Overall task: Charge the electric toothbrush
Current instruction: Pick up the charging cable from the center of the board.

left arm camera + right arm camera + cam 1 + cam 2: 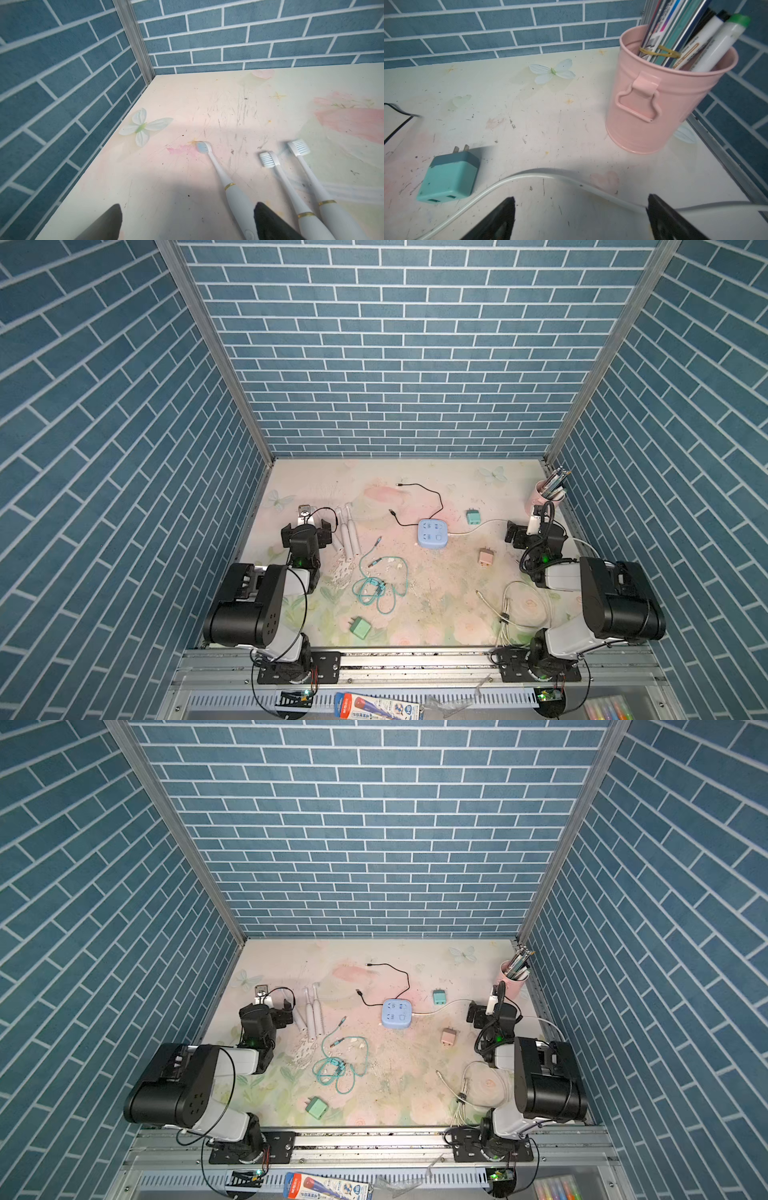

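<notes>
The left tool (pixel 187 205) and right tool (pixel 581 197) gape wide, empty. Toothbrushes (pixel 235 197) lie left of the power strip (pixel 432 533), with a teal cable (pixel 372 587) before it.

Light: bright, even — soft shadow bands on the bench (pixel 166 99).
Blur: my wrist views show no motion smear.

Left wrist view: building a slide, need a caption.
Open left gripper near three white electric toothbrushes lying on the table.

Glossy plastic toothbrushes (pixel 234 193); painted metal bucket (pixel 654 108); scuffed tabletop (pixel 187 108).
</notes>
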